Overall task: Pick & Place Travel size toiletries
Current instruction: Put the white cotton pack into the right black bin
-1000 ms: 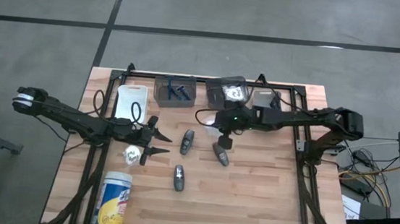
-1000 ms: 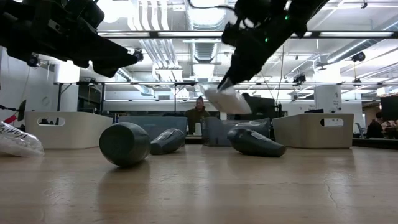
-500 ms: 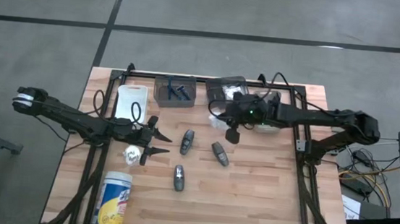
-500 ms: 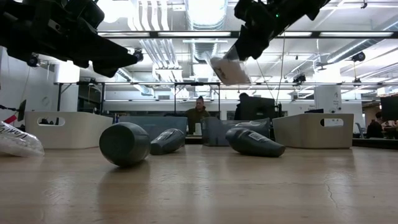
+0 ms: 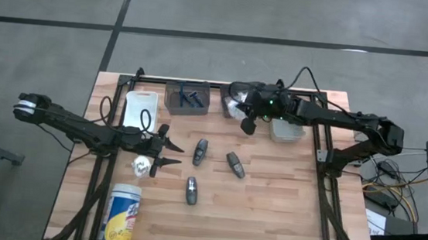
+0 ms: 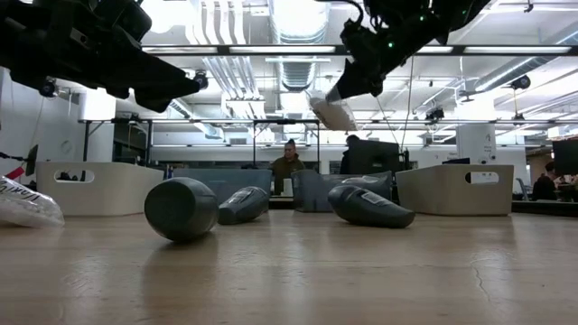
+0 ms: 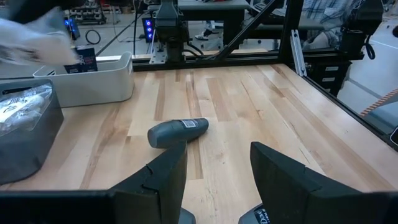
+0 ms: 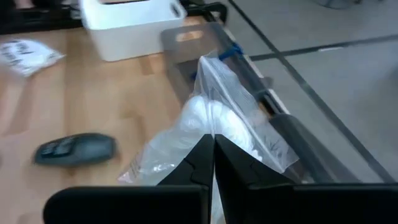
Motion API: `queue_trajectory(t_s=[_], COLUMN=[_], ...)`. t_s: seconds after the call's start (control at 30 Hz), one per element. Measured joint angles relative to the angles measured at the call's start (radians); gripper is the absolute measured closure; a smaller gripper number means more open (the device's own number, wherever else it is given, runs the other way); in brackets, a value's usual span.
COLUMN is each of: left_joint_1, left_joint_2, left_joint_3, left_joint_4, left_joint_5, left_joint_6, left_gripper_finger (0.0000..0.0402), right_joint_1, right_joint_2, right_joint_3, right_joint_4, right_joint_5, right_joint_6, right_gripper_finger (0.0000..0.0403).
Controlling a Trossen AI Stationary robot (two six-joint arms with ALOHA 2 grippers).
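Observation:
My right gripper (image 5: pixel 246 123) hangs over the table's far side, just near of the clear bin (image 5: pixel 243 96), shut on a white packet in a clear bag (image 8: pixel 214 121). In the low view the packet (image 6: pixel 332 113) is high above the table. Three dark grey tubes (image 5: pixel 199 151) (image 5: pixel 233 163) (image 5: pixel 191 189) lie on their sides mid-table. Another white packet (image 5: pixel 142 164) lies beside my left gripper (image 5: pixel 175 155), which is open, points right and touches nothing. One tube (image 7: pixel 177 132) lies ahead of its fingers. Blue sticks (image 5: pixel 191 98) lie in the grey bin. My right gripper pinches the packet's clear bag (image 8: pixel 219 134) between its two shut fingers (image 8: pixel 198 155). The fingers slant down at it from above. The packet is lifted clear of the table and juts out past the fingertips (image 6: pixel 336 116).
Along the far edge stand a white bin (image 5: pixel 140 107), the grey bin (image 5: pixel 187 102), the clear bin and a further bin (image 5: pixel 286 125). A tall white canister (image 5: pixel 122 214) lies near the left front corner. Bare wood stretches right of the tubes.
My right gripper, shut on the packet, has risen from just above the right-hand tube and moved toward the far edge, to the clear bin. The packet has gone with it, lifted higher. The tubes and my left arm have kept still.

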Motion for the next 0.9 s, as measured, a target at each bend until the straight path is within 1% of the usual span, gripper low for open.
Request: queue_trajectory(t_s=[0.27, 0.5, 0.63, 0.9], left_joint_1=[0.0, 0.0, 0.0, 0.0], left_joint_2=[0.0, 0.0, 0.0, 0.0], left_joint_3=[0.0, 0.0, 0.0, 0.0], left_joint_4=[0.0, 0.0, 0.0, 0.0], left_joint_5=[0.0, 0.0, 0.0, 0.0], left_joint_6=[0.0, 0.0, 0.0, 0.0], left_gripper_finger=[0.0221, 0.0221, 0.022, 0.0221], right_joint_1=[-0.123, -0.194, -0.218, -0.223], right_joint_2=[0.029, 0.146, 0.217, 0.331], right_joint_3=[0.0, 0.0, 0.0, 0.0], right_joint_4=[0.021, 0.156, 0.236, 0.343], right_joint_5=[0.0, -0.002, -0.003, -0.004], right_joint_6=[-0.03, -0.053, -0.053, -0.088], right_gripper_finger=[0.0394, 0.0394, 0.0394, 0.0394])
